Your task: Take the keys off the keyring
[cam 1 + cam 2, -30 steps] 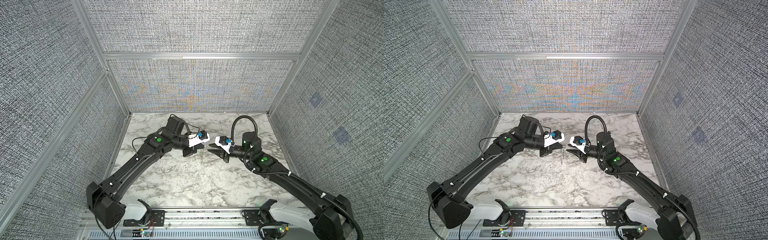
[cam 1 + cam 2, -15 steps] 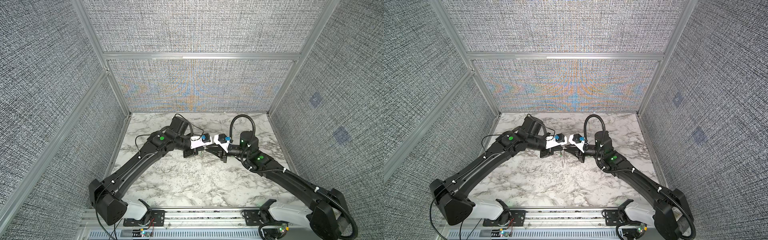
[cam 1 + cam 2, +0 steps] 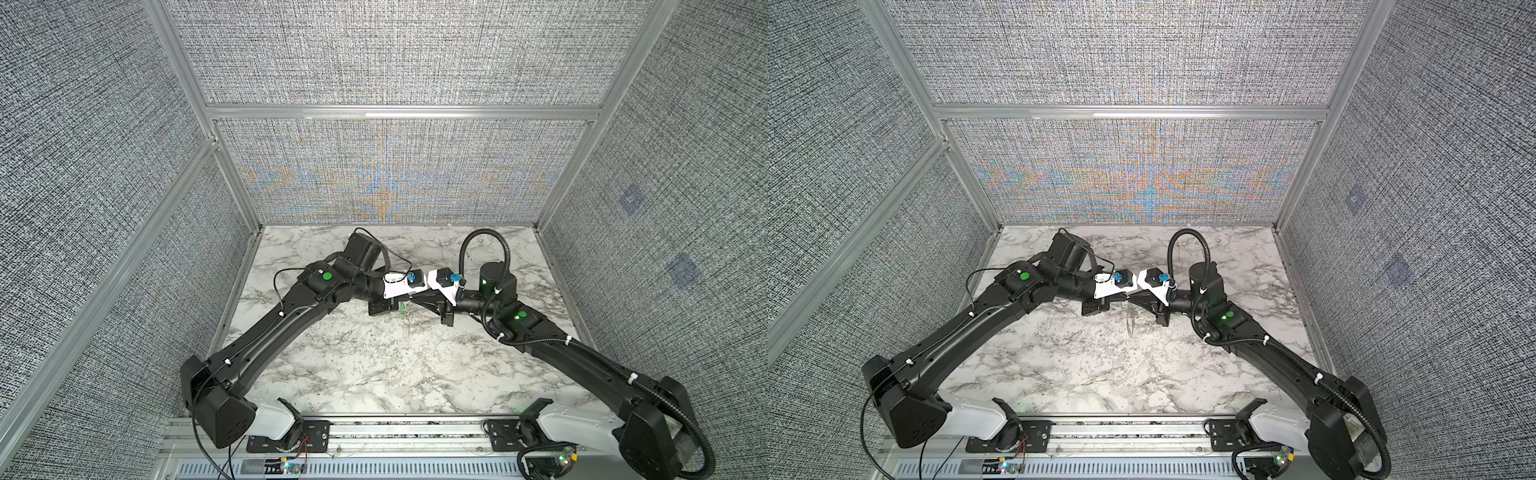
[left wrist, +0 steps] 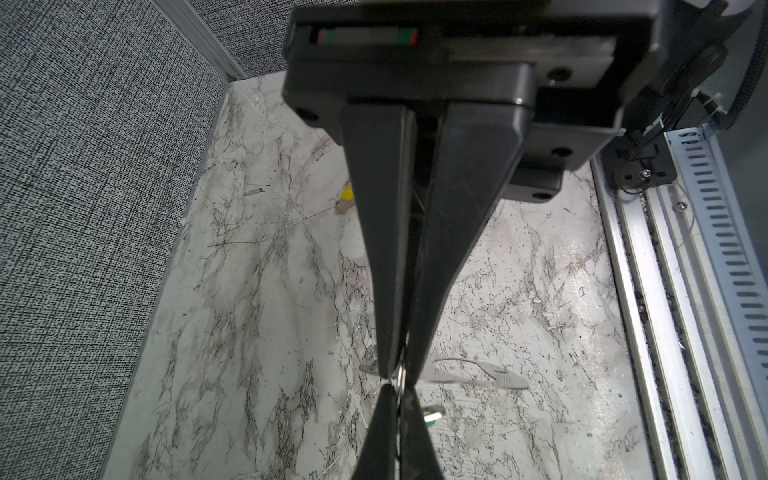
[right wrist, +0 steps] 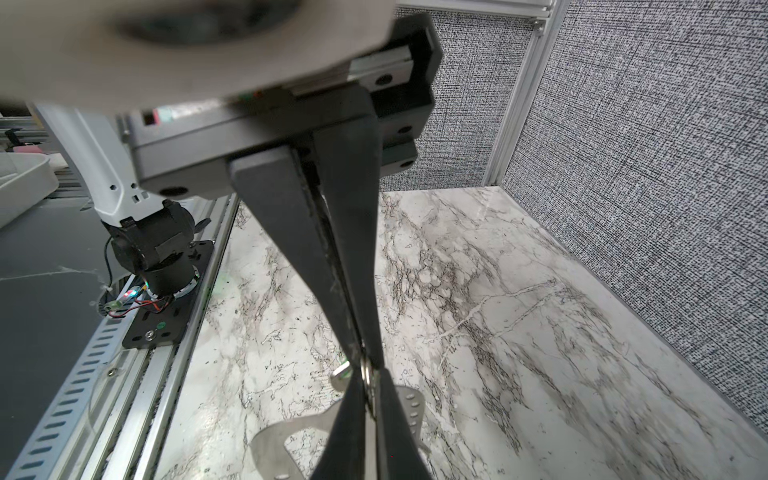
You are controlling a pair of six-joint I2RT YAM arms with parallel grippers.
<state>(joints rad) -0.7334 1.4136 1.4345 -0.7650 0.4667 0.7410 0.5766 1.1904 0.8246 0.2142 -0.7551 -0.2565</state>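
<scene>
The left gripper point(image 4: 394, 372) reaches in from 9 o'clock and the right gripper point(image 5: 367, 362) from 3 o'clock. Their tips meet nose to nose above the marble table point(image 3: 374, 365), a little toward 12 o'clock from its middle.

Both sets of jaws are pressed together with no gap to speak of. Each pair of tips pinches the same small ring point(image 5: 367, 380) of bright wire, the left from one side and the right from the other.

The keyring point(image 5: 286, 436), a flat grey holder with a long slot, sits just beneath the tips, at 6 o'clock from where they meet in both top views. Whether it hangs clear of the table or rests on it I cannot tell.

The green-tagged key point(image 4: 432, 414) is close beside the ring, just under the left gripper's tips. The yellow-tagged key point(image 4: 345, 197) lies alone on the table, well apart from the tips and touched by neither gripper.
</scene>
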